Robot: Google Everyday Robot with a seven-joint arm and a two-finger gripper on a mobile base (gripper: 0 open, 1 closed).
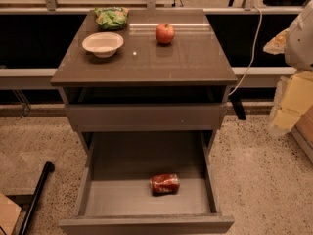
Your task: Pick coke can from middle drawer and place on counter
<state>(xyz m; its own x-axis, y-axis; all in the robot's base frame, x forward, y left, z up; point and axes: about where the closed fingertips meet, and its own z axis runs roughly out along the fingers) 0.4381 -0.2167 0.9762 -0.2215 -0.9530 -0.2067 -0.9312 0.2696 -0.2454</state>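
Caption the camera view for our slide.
Red coke can lies in open middle drawer; apple, bowl, bag on counter; gripper at upper right.

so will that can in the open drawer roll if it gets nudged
Probably: the coke can lies on its side on the flat drawer floor. It looks dented, so likely light and easily crushed. The gripper is far off at the right edge.

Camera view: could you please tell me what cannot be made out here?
- Pincer: blurred shape at the right edge, cut off by it.
- Coke can: markings too blurred to read.
- Middle drawer: front panel cut off by the bottom edge.
- Green bag: print too small.
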